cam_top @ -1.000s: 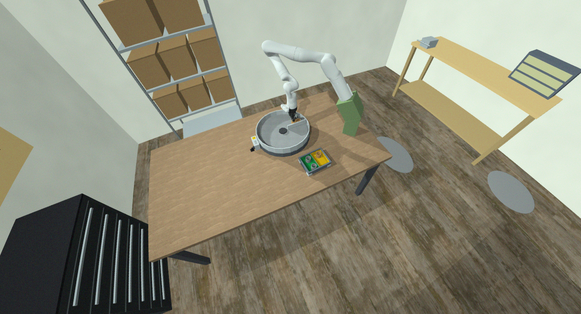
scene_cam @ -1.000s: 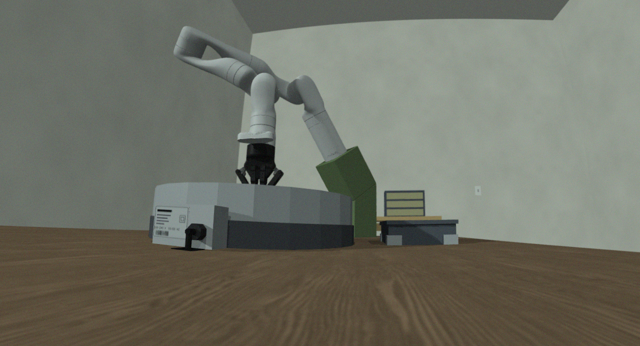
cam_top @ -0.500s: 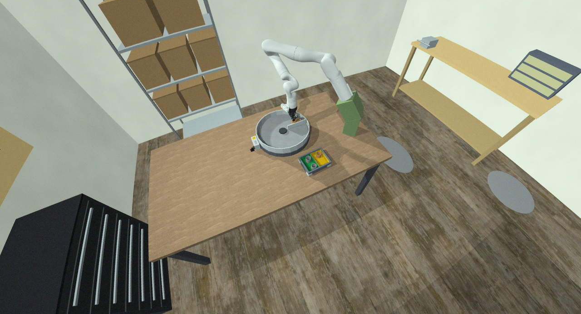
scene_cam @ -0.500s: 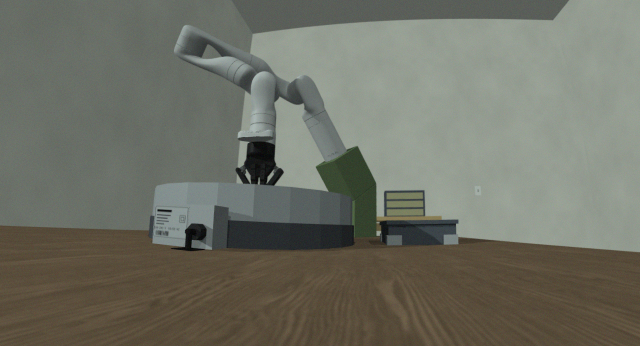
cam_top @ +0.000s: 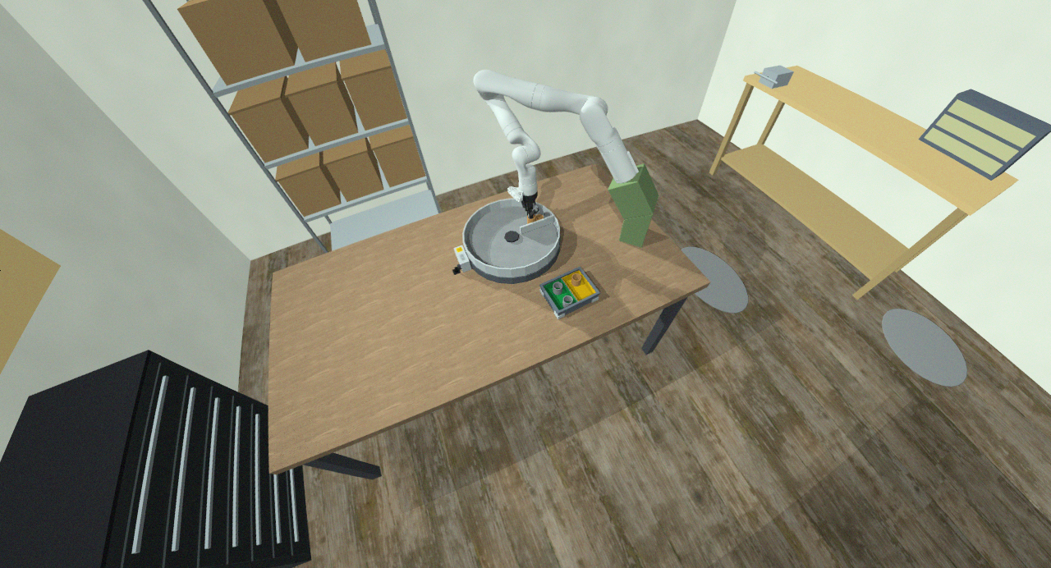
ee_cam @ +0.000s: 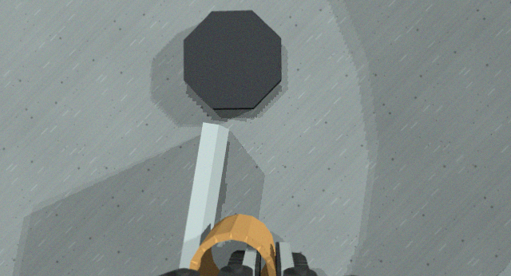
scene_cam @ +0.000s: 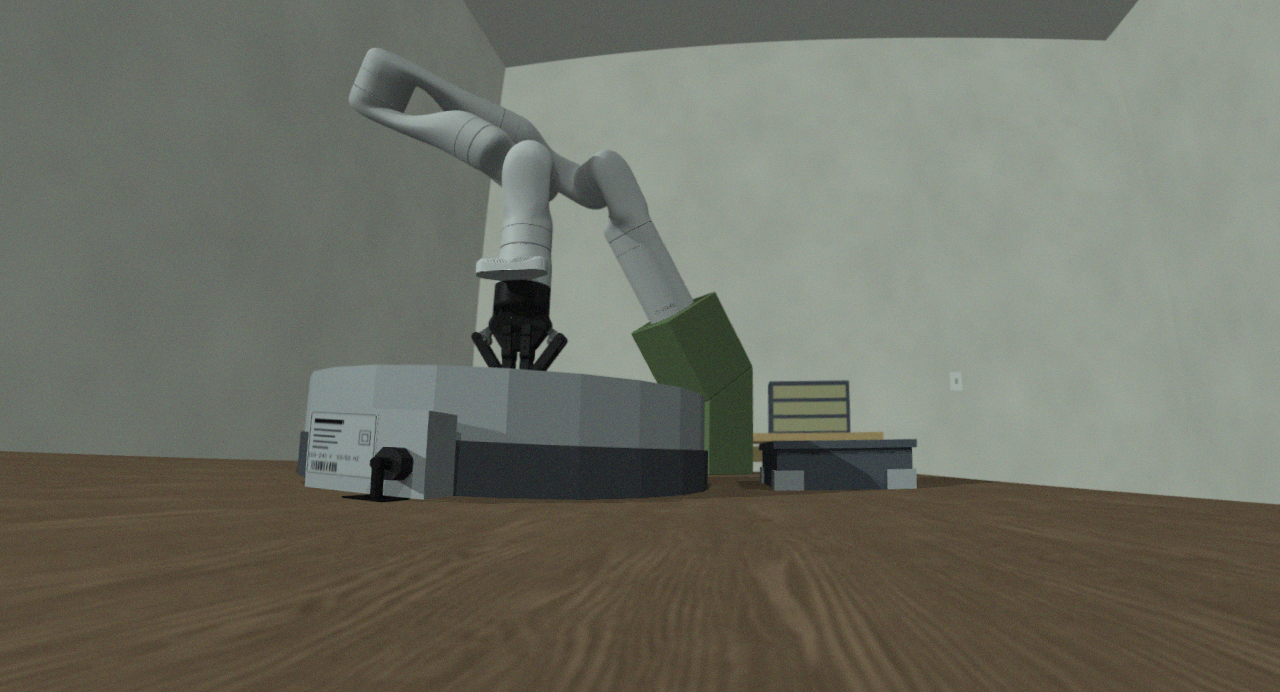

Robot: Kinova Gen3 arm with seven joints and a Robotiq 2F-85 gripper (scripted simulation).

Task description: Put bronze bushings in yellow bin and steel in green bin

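Bronze bushing (ee_cam: 235, 236) sits at bottom centre of the wrist view, clamped in the gripper (ee_cam: 261, 260); claw nearly closed, one finger (ee_cam: 284, 257) on the ring's outer wall, the other seemingly inside the bore. In the top view the same bushing (cam_top: 537, 216) shows as an orange speck at the far rim of the turntable (cam_top: 514, 272), centre frame, just under the gripper (cam_top: 530, 210). Wrist view above the bushing: a pale divider bar (ee_cam: 205, 188) running up to a dark octagonal hub (ee_cam: 232, 58). Exterior view: gripper (scene_cam: 519, 358) low over the turntable (scene_cam: 537, 401), fingertips hidden behind the rim. Bin tray right of and below the turntable in the top view: yellow bin (cam_top: 585, 291) with one bronze piece (cam_top: 576, 277) in it, green bin (cam_top: 553, 294) with two grey steel ones (cam_top: 557, 286) (cam_top: 569, 298). All on a wooden table (cam_top: 382, 344).
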